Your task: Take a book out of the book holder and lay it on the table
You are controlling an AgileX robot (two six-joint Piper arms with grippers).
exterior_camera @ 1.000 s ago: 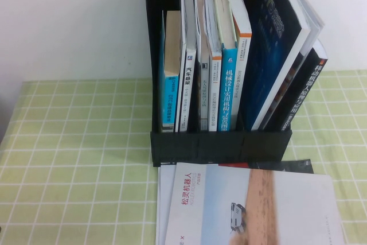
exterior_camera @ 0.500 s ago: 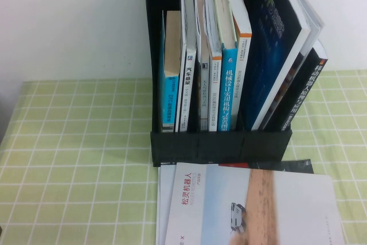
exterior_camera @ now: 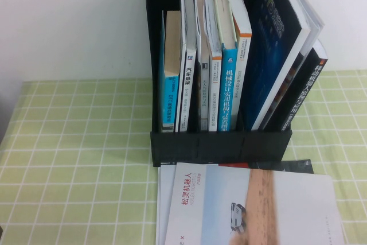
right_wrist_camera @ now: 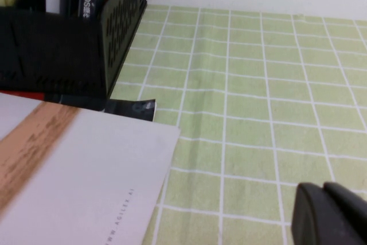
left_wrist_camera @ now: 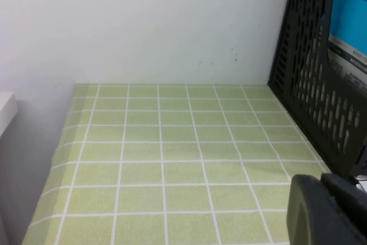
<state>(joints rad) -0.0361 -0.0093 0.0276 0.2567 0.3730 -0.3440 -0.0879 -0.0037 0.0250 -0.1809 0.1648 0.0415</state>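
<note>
Fingers [right_wrist_camera: 309,213] of right gripper [right_wrist_camera: 324,190] clenched flat against each other, grasping nothing; positioned well above the table [exterior_camera: 74,159] on its right side, just off the right edge of the book [exterior_camera: 252,205] and outside the high view. Left gripper [left_wrist_camera: 321,183] likewise pressed closed and empty, well above the green gridded cloth to the left of the book holder [exterior_camera: 221,147], beside its perforated left side wall, also outside the high view. Book lying flat and cover-up on the table, directly in front of the holder's low front wall, red title toward the left, sandy tan band and small vehicle picture toward the right, near edge cut off by the high view. Resting partly on a dark-edged book [exterior_camera: 289,166] showing at its far side and on a white sheet [exterior_camera: 163,199] showing along its left side. Inside the holder, upright books [exterior_camera: 215,67] between the dividers and a large dark-blue book [exterior_camera: 275,38] leaning to the right. White wall [exterior_camera: 74,21] behind.
</note>
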